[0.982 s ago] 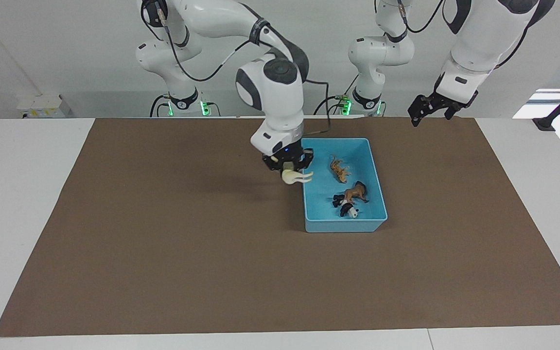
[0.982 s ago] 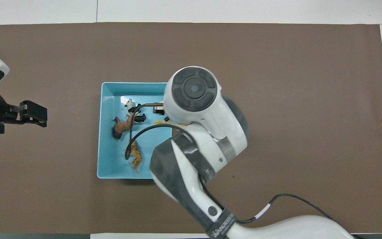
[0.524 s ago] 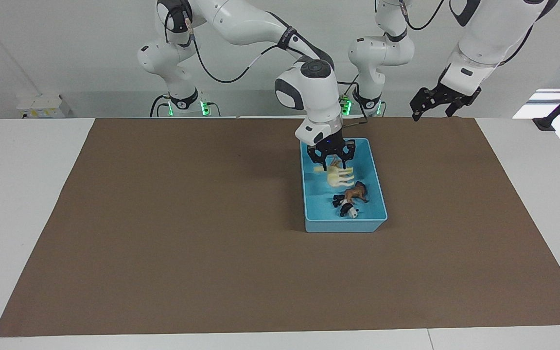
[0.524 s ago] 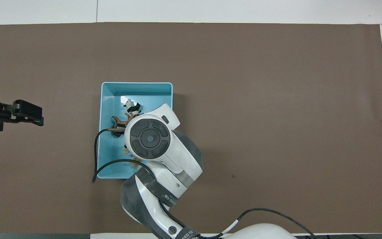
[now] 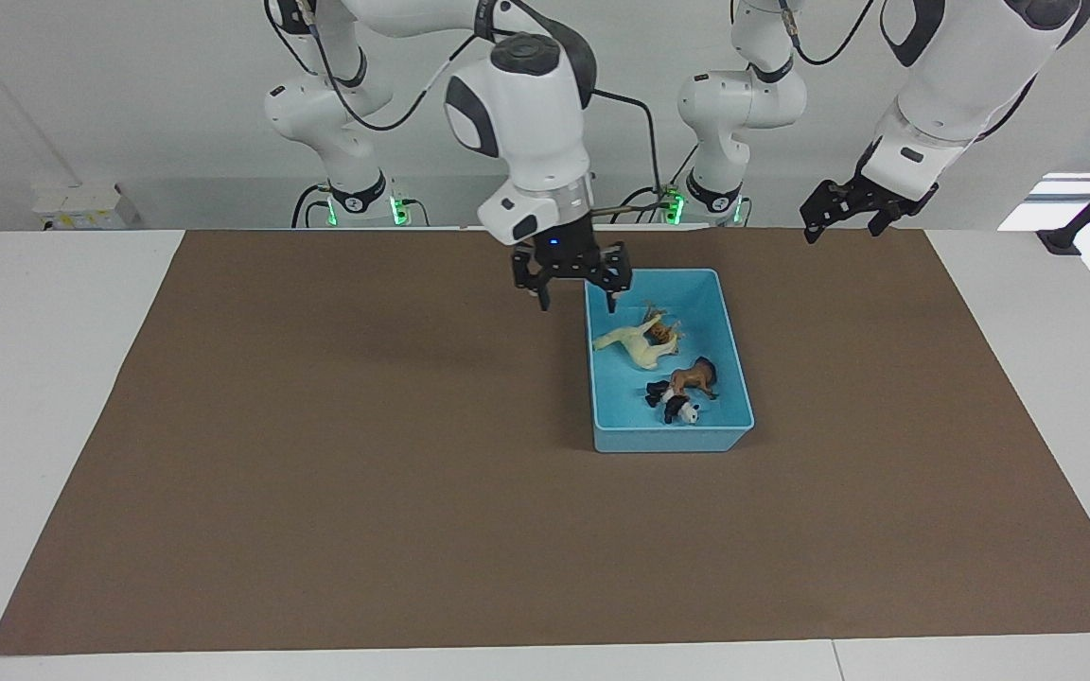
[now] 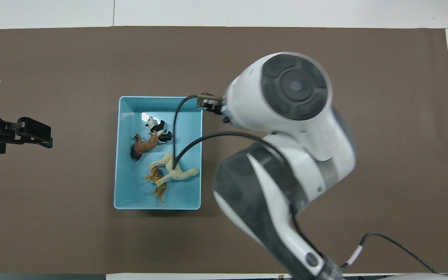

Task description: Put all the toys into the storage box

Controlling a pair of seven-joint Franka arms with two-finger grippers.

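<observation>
Blue box [image 5: 732,357] holds all four toys; right pincer [image 5: 571,281] wide, empty: lift clear. Left pincer [image 5: 852,210] waiting, spread wide.

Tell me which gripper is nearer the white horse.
Right. The right gripper hangs open over the storage box rim, well clear of the white horse lying inside. The left gripper waits over the mat's edge at its own end.

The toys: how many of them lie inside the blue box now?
4, all in the storage box: panda farthest from the robots, lion beside it, horse lying partly over the tiger. None seems hidden.
</observation>
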